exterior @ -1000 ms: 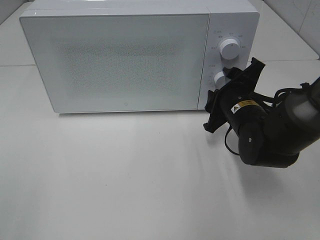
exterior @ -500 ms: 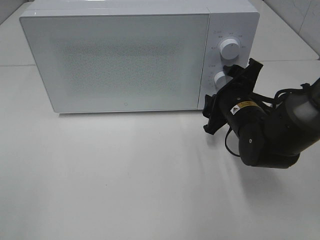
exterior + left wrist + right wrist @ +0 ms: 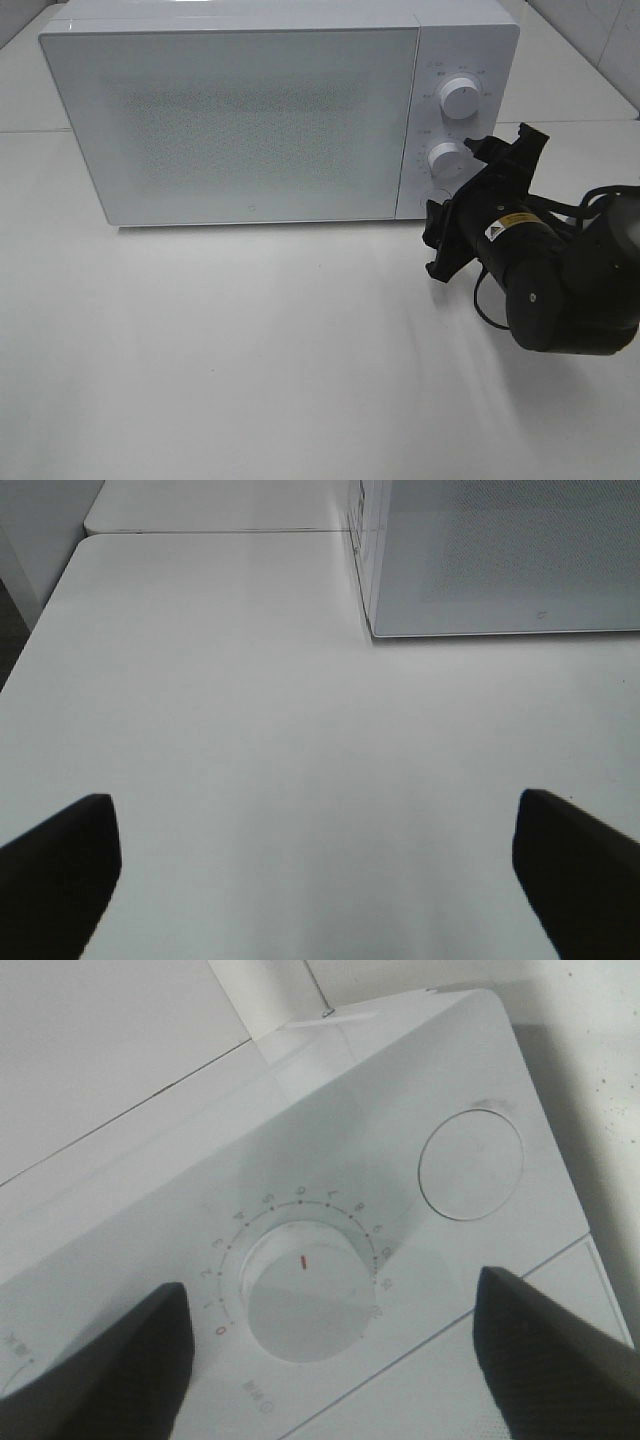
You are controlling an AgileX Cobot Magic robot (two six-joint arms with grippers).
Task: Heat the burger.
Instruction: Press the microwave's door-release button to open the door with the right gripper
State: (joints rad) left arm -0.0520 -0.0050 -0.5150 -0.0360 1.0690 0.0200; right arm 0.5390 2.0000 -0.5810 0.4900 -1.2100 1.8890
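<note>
You could not see the burger in any view: the microwave [image 3: 240, 120] filled the upper half of the high view with its door shut, and the frosted panel hid whatever lay inside, so you could not tell whether the burger was in there. What mattered was the lower knob [image 3: 445, 158] on the panel at the upper right. It faced straight out toward your right gripper [image 3: 330, 1335], whose jaws stood wide, one on each side of the knob, with a clear gap to it and nothing held. The knob's red tick pointed well away from the zero mark, so the timer looked set. A round button [image 3: 470, 1165] sat just beside the knob, and the upper knob [image 3: 458, 98] was untouched above it. Your left gripper [image 3: 320, 880] hung wide open and empty over the bare table [image 3: 250, 350], near the microwave's far corner and well apart from the controls. Any further turn fell to the right arm.
</note>
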